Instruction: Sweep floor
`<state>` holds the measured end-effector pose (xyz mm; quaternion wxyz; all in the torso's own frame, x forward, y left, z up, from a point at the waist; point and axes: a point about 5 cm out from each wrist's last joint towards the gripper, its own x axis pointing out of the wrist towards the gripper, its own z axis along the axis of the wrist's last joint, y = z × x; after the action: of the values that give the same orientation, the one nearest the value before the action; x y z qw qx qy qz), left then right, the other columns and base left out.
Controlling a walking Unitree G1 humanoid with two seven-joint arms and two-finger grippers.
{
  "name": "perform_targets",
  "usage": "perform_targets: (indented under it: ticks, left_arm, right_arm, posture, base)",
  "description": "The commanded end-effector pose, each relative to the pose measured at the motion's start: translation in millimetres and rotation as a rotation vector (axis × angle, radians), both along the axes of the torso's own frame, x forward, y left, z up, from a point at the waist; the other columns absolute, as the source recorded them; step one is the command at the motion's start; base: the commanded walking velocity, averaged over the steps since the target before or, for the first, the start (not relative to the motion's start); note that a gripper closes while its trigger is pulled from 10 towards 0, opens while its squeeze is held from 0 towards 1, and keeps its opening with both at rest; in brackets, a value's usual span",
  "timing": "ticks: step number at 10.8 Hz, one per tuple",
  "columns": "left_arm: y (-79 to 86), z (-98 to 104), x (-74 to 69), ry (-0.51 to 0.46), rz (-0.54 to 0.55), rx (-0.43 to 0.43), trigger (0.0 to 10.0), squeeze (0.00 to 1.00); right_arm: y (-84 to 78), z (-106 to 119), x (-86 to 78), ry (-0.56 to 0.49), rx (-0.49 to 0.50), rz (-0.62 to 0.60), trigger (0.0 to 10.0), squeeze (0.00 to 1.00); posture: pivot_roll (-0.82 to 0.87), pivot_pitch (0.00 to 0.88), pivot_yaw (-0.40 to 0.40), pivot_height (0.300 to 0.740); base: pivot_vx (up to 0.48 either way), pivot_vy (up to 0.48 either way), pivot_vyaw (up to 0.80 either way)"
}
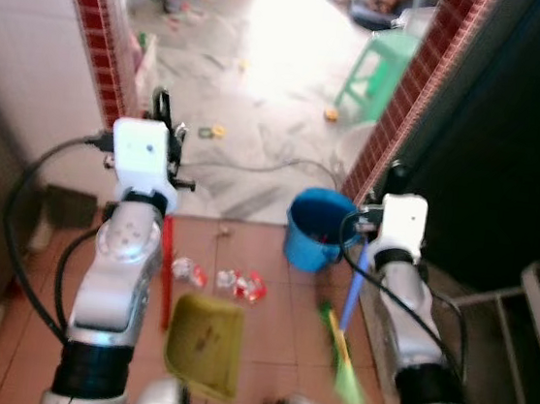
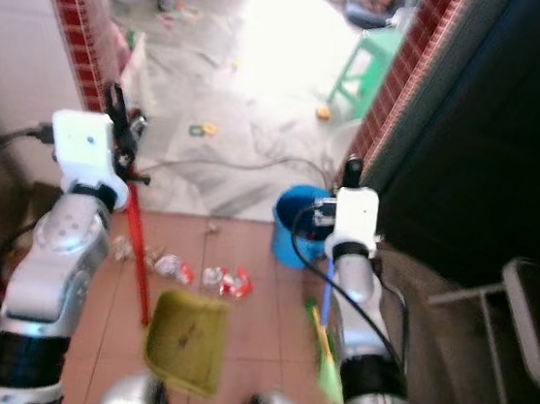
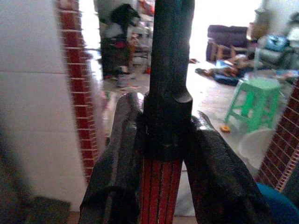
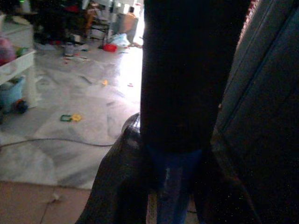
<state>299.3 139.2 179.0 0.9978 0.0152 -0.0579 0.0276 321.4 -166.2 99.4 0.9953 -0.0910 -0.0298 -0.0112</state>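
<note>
Broom (image 1: 346, 337) hangs in my right gripper (image 4: 175, 186), whose two black fingers are clamped on its blue handle; the green bristles sit on the tiled floor (image 1: 265, 328) near my feet, just right of the dustpan. Its long axis runs nearly upright, the handle leaning a little toward the far side, bristles pointing down and toward me. My left gripper (image 3: 161, 154) is closed around the red handle of the yellow-green dustpan (image 1: 203, 343), whose pan lies near me with its mouth apparently facing right, toward the broom, and the red-and-white wrappers (image 1: 227, 280) scattered just beyond the pan.

What I judge could go wrong: the blue bucket (image 1: 316, 229) stands just beyond the broom, so a wide stroke could knock it. A stroke that starts where the bristles are now, nearer than the wrappers, would miss them altogether. A cable (image 1: 254, 169) trails over the marble farther off and could snag the bristles if I reach that far. Blur hides how flat the pan lip sits; a lifted lip would let litter slide under.
</note>
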Motion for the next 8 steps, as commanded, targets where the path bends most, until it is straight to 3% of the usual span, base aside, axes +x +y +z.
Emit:
perform_targets:
  ticks: [1, 3, 8]
  left_arm:
    - [-1.9, 10.6, -0.5, -0.05, 0.003, -0.012, 10.0, 0.0]
    - [0.5, 10.2, -0.1, -0.047, 0.015, -0.008, 10.0, 0.0]
    - [14.2, -6.8, 7.6, -0.017, 0.058, 0.032, 10.0, 0.0]
  right_arm:
    - [-2.4, 0.6, 0.6, 0.005, -0.003, -0.007, 10.0, 0.0]
    - [-2.5, 0.6, 0.4, 0.006, -0.003, -0.008, 10.0, 0.0]
    - [-2.0, 0.5, 0.2, 0.007, 0.0, -0.008, 10.0, 0.0]
  posture:
    - [-0.01, 0.0, -0.055, 0.74]
    - [-0.01, 0.0, -0.056, 0.74]
    - [-0.01, 0.0, -0.058, 0.74]
  base:
    - [-0.322, 0.0, 0.0]
    - [-0.3, 0.0, 0.0]
    - [0.0, 0.0, 0.0]
